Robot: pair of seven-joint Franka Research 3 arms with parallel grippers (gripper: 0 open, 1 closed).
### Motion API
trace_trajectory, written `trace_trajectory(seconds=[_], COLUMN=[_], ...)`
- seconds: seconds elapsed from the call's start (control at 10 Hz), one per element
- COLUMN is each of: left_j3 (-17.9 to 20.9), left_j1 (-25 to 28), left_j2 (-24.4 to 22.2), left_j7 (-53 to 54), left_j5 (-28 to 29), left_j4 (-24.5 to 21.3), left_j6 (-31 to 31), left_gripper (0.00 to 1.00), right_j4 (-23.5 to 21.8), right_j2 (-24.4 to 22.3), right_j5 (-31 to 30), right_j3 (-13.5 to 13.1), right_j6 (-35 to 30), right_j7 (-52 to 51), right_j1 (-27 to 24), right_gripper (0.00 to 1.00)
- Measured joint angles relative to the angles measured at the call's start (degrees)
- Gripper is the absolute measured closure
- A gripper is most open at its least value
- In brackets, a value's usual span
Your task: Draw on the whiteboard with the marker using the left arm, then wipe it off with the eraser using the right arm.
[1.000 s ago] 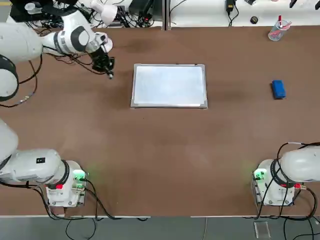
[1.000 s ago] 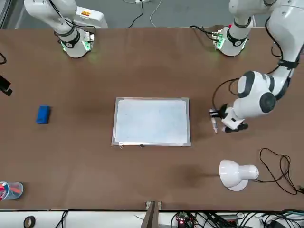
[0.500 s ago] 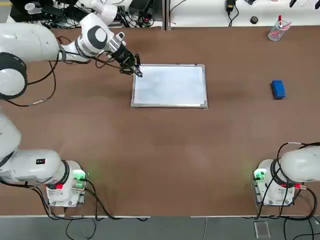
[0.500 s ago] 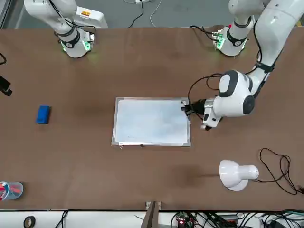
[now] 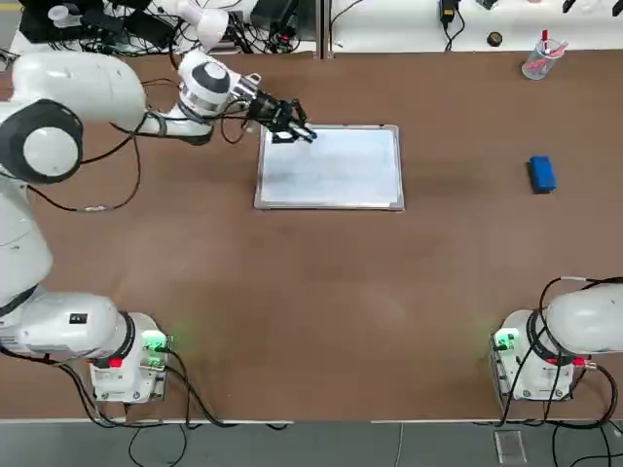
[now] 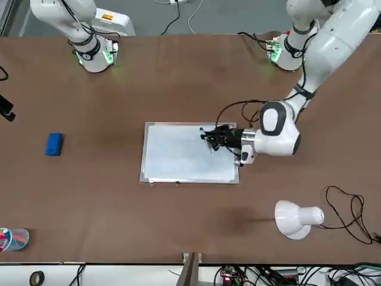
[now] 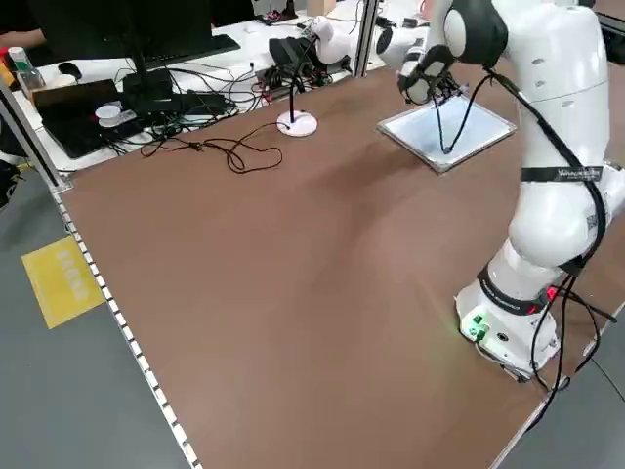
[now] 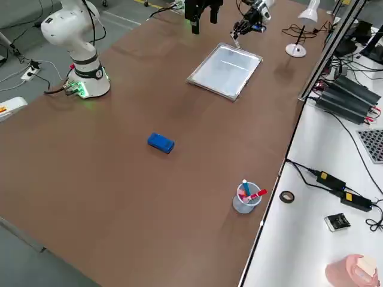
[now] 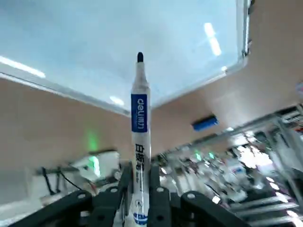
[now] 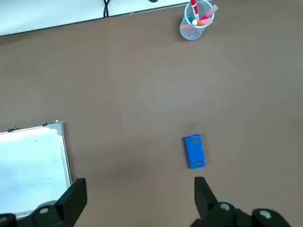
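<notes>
The whiteboard lies flat in the far middle of the table. My left gripper reaches low over its far left corner, shut on the white marker. The marker's dark tip points at the board's surface; I cannot tell whether it touches. In the front view the same gripper sits over the board's corner. The blue eraser lies on the table to the right of the board. My right gripper hangs open high above the table, with the eraser below it.
A clear cup with red pens stands at the far right edge. A white desk lamp and a loose black cable sit on the far left of the table. Both arm bases stand at the near edge.
My left arm has swung right with the marker, from the bare table left of the board to over its far left corner. The right arm has not moved.
</notes>
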Motion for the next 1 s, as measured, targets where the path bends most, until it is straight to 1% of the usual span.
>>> trace_trajectory(seconds=[0.2, 0.7, 1.0], left_j3=[0.00, 0.04, 0.03], left_j1=[-2.57, -6.26, -7.67], left_j2=[2.95, 10.71, 14.04], left_j7=[0.00, 3.22, 4.03], left_j5=[-6.88, -18.18, -21.03], left_j4=[2.12, 6.06, 8.77], left_j6=[1.22, 1.88, 1.87], left_gripper=[0.82, 0.82, 0.82], right_j4=[-0.01, -0.01, -0.01], right_j2=[0.07, 0.15, 0.16], right_j5=[-0.07, -0.16, -0.19], right_j3=[0.00, 0.00, 0.00], right_j6=[0.01, 0.03, 0.03], right_j7=[0.00, 0.02, 0.02], right_j1=[0.00, 0.00, 0.00], right_gripper=[0.00, 0.00, 0.00])
